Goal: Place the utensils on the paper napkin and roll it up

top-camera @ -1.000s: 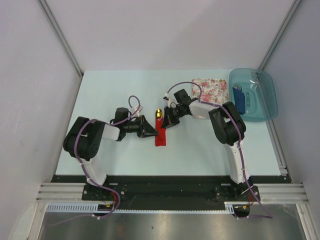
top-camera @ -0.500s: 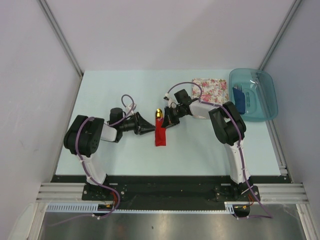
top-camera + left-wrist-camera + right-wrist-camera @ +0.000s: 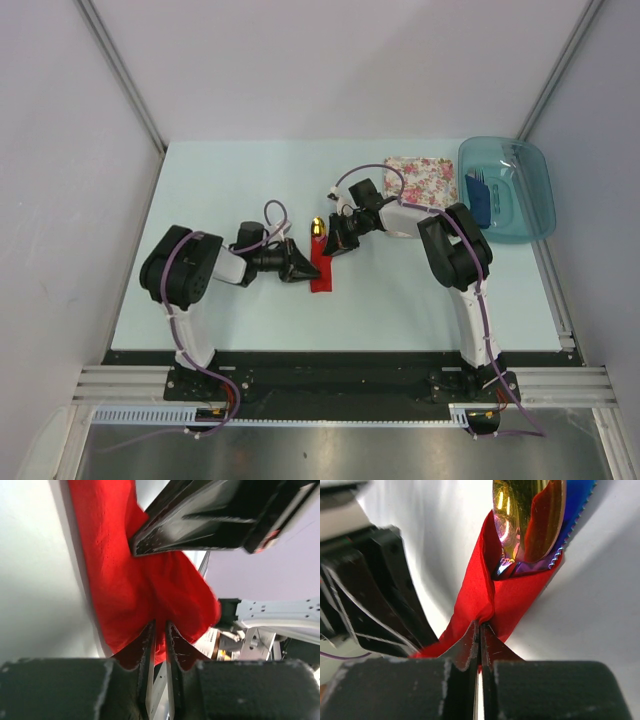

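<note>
though unclear from above, the right hand point(image 3: 480, 628) pinches the paper napkin point(image 3: 522, 597).

Handles of utensils point(image 3: 318, 229) hidden inside paper napkin point(image 3: 515, 597), spoon head point(image 3: 525, 515) cropped by frame edge, bin point(image 3: 500, 140) contents indistinct

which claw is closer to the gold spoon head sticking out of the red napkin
Right. The right claw pinches the red napkin just below the spoon head; the left claw is closing on the same napkin farther along, away from the spoon.
</note>
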You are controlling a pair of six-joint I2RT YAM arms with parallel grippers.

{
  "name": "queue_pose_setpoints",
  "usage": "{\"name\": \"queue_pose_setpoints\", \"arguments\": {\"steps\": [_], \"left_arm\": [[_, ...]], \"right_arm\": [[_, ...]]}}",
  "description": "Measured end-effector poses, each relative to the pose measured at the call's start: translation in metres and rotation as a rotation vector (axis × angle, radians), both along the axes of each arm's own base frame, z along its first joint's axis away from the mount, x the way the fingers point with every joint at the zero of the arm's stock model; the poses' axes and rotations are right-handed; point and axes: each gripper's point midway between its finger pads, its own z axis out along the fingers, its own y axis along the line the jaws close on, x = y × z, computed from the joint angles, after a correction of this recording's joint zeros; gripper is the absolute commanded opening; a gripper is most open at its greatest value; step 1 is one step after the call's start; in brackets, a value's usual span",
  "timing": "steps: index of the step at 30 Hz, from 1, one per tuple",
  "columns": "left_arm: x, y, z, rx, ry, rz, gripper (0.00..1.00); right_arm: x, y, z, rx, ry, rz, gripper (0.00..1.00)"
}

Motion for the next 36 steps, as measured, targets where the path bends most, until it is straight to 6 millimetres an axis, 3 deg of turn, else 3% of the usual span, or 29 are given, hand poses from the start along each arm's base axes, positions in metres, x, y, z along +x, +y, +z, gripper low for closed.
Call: {"name": "queue_pose_setpoints", "arguments": {"steps": [8, 14, 17, 20, 21, 24, 31, 34, 36], "left_arm": [[-0.010, -0.027, -0.005, -0.002, -0.001, -0.082, 0.17], [-0.007, -0.029, -0.018, 0.028, 0.013, -0.081, 0.14], [-0.007, -0.027, -0.023, 0.034, 0.025, -0.076, 0.13], [-0.007, -0.026, -0.023, 0.036, 0.018, -0.080, 0.13], [-0.008, -0.026, -0.024, 0.038, 0.013, -0.082, 0.13], [-0.007, -0.026, -0.025, 0.042, -0.002, -0.088, 0.13], [-0.008, -0.025, -0.025, 0.044, -0.023, -0.102, 0.14], [-0.008, -0.026, -0.025, 0.049, -0.028, -0.112, 0.13], [-0.008, -0.026, -0.025, 0.051, -0.028, -0.119, 0.13]], "right_arm": [[0.000, 0.000, 0.000, 0.001, 0.005, -0.005, 0.00], [0.000, 0.000, 0.000, 0.002, 0.006, -0.005, 0.00], [0.000, -0.001, 0.000, 0.002, 0.006, -0.006, 0.10], [0.000, -0.001, 0.001, 0.002, 0.009, -0.005, 0.29], [0.000, 0.000, 0.002, 0.005, 0.012, -0.002, 0.43], [-0.002, 0.001, 0.010, 0.019, 0.014, 0.007, 0.52], [0.006, -0.014, 0.006, -0.059, -0.030, -0.020, 0.52], [0.008, -0.016, 0.006, -0.074, -0.040, -0.022, 0.36], [0.010, -0.018, 0.003, -0.090, -0.056, -0.024, 0.20]]}}
